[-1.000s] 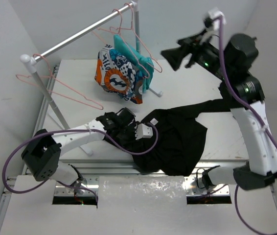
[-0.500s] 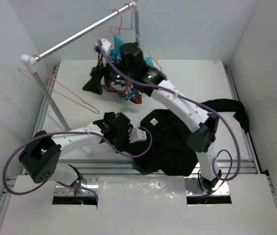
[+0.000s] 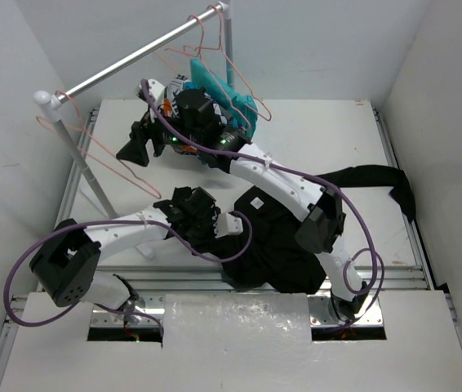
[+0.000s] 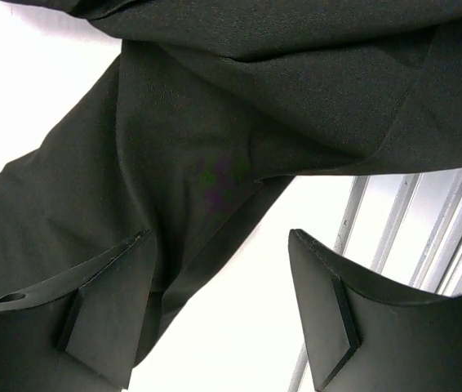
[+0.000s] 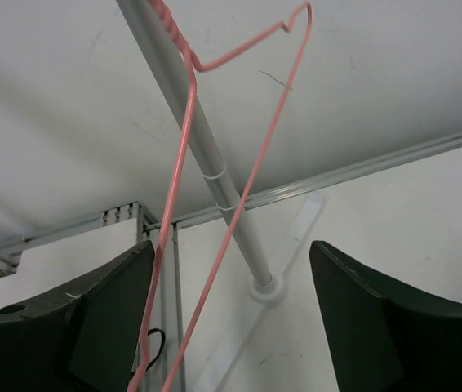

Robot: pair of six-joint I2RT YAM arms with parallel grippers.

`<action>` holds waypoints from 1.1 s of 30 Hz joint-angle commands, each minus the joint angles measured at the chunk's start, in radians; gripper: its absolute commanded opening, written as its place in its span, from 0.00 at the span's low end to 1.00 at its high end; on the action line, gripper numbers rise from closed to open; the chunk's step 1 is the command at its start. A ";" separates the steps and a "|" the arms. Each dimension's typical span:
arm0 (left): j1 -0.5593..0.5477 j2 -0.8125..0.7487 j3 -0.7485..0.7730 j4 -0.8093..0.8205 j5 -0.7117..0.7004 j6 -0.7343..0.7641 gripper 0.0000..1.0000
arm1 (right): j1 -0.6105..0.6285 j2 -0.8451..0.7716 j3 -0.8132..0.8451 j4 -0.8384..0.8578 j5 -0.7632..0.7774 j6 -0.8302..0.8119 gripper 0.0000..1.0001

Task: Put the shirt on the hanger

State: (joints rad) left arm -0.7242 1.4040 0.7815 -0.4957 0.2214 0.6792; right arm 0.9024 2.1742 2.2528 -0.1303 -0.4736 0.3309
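Note:
The black shirt [image 3: 288, 237] lies crumpled at the table's near middle, one sleeve stretched out to the right. The pink wire hanger [image 3: 104, 151] hangs at the left end of the rack. My right gripper [image 3: 133, 145] is open right at it. In the right wrist view the hanger's wires [image 5: 239, 204] run between the spread fingers of the right gripper [image 5: 231, 310], close to the left one, and nothing is gripped. My left gripper [image 3: 202, 229] is open over the shirt's left edge. In the left wrist view this gripper [image 4: 223, 302] is empty, and shirt fabric [image 4: 215, 122] lies under its left finger.
The rack bar [image 3: 133, 59] slopes from back right to its left pole [image 3: 80, 159], which also shows in the right wrist view [image 5: 213, 175]. More pink hangers [image 3: 215, 49], a teal garment [image 3: 219, 88] and a patterned garment [image 3: 202, 157] hang at the right end.
My right arm has swung from the far right across the table to the hanger at the rack's left end. The left arm has stayed at the shirt.

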 commanded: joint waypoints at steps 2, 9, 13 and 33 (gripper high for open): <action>0.026 -0.030 0.004 0.036 0.041 -0.013 0.64 | 0.039 0.058 0.017 0.052 0.084 -0.033 0.77; 0.040 -0.048 -0.030 0.045 0.052 -0.029 0.64 | 0.069 0.082 0.054 0.097 0.062 -0.030 0.77; 0.048 -0.054 -0.044 0.049 0.053 -0.030 0.64 | 0.067 0.058 0.034 0.104 0.087 -0.036 0.76; 0.060 -0.051 -0.039 0.057 0.047 -0.030 0.64 | 0.069 -0.014 -0.042 0.158 0.210 -0.021 0.00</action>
State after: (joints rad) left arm -0.6807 1.3830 0.7380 -0.4656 0.2554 0.6529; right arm 0.9710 2.2452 2.2086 -0.0639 -0.3027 0.3168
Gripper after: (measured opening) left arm 0.639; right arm 0.338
